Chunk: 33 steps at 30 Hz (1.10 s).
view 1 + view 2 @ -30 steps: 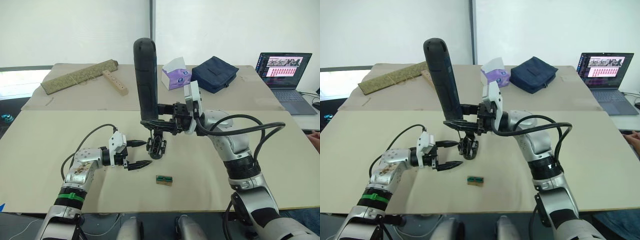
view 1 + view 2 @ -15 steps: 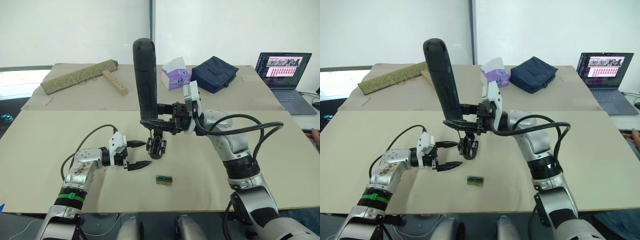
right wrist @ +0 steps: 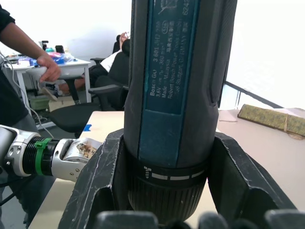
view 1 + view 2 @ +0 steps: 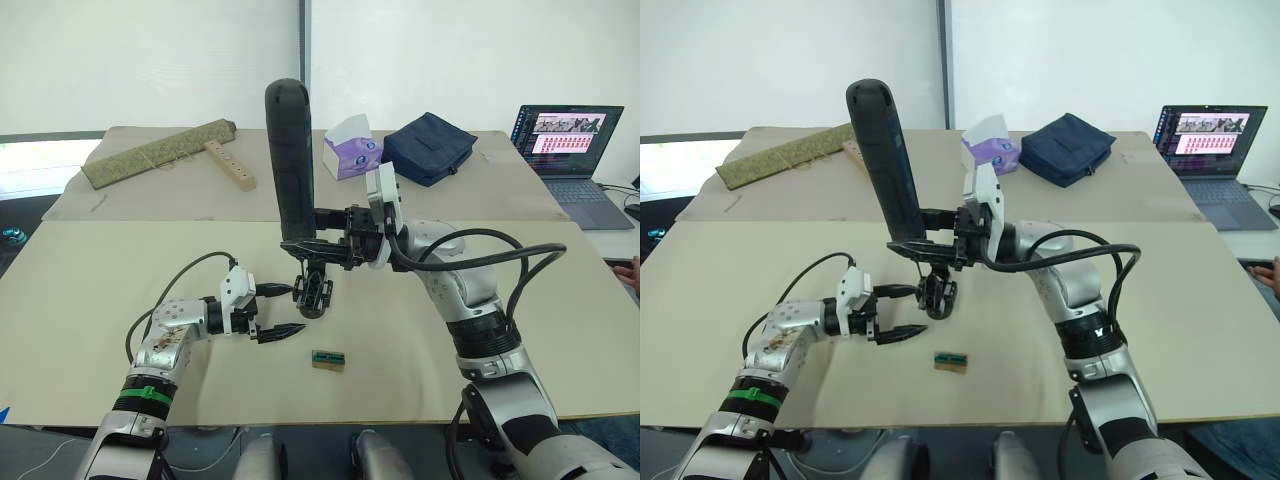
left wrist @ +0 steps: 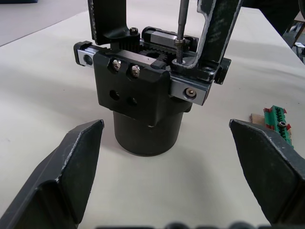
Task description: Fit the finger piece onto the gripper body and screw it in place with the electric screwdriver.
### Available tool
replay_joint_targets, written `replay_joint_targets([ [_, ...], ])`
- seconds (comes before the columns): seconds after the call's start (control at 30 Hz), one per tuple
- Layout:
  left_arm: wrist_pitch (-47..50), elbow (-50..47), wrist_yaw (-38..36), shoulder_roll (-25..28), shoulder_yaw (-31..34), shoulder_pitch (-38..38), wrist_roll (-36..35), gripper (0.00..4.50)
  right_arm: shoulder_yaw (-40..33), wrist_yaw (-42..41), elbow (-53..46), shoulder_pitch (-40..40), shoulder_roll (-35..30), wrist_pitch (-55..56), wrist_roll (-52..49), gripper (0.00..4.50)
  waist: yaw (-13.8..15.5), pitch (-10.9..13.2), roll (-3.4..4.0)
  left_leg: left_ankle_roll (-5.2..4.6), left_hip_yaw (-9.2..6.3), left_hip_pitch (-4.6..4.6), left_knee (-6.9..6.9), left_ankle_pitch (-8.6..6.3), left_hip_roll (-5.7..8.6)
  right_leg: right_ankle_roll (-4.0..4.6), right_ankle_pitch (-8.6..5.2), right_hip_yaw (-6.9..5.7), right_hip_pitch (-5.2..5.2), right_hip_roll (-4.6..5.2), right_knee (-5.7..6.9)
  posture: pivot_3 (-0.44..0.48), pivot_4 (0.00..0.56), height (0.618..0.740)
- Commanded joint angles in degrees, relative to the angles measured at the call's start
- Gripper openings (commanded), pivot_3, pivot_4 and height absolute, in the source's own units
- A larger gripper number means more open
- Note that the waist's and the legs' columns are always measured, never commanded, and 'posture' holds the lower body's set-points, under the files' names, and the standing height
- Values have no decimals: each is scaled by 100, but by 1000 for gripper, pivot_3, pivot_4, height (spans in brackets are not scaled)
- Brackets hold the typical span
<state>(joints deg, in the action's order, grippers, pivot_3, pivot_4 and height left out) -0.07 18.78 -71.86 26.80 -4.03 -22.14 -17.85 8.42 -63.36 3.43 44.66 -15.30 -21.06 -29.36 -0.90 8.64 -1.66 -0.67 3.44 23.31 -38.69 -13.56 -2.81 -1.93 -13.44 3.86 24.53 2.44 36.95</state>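
- Black electric screwdriver [image 4: 288,160] stays upright, clamped in the right gripper [image 4: 318,238], bit on the gripper body [image 4: 313,292].
- Left gripper [image 4: 277,310] has edged closer, fingers spread wide, empty.

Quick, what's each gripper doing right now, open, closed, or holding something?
Left gripper: open, empty, fingers either side of the gripper body.
Right gripper: closed on the electric screwdriver, held upright.

The gripper body [image 5: 145,102] stands upright on the desk [image 5: 43,90] between the left end effector's [image 5: 164,167] spread fingers [image 5: 66,164]. The screwdriver's bit [image 5: 181,28] meets its top. A green block [image 5: 271,119] lies nearby.
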Motion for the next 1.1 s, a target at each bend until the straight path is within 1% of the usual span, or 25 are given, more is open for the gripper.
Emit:
replay_joint_targets([
  [0.03,-68,-86,27,-4,-18,-57,26,4500,-46,-14,-286,87,-13,12,-50,1922,0,0,0,0,0,0,0,0,0,0,0,0,0,0,0,0,150,740],
  [0.3,-29,-75,136,4,-78,-108,77,4500,-64,43,-219,88,47,112,57,1922,1,0,0,0,0,0,0,0,0,0,0,0,0,0,0,0,150,740],
  [0.43,156,12,209,16,-197,-190,194,4500,-71,52,-163,87,78,136,81,1922,3,0,0,0,0,0,0,0,0,0,0,0,0,0,0,0,150,740],
  [0.7,65,367,250,-191,-299,-468,311,4500,-65,40,-134,58,77,117,121,1922,3,0,0,0,0,0,0,0,1,0,0,0,0,0,0,0,150,740],
  [1.1,-170,1234,47,-511,-384,-998,461,4500,-51,90,-239,7,41,77,140,1922,3,0,0,0,-1,1,0,0,4,-1,0,0,-1,0,-1,0,150,740],
])
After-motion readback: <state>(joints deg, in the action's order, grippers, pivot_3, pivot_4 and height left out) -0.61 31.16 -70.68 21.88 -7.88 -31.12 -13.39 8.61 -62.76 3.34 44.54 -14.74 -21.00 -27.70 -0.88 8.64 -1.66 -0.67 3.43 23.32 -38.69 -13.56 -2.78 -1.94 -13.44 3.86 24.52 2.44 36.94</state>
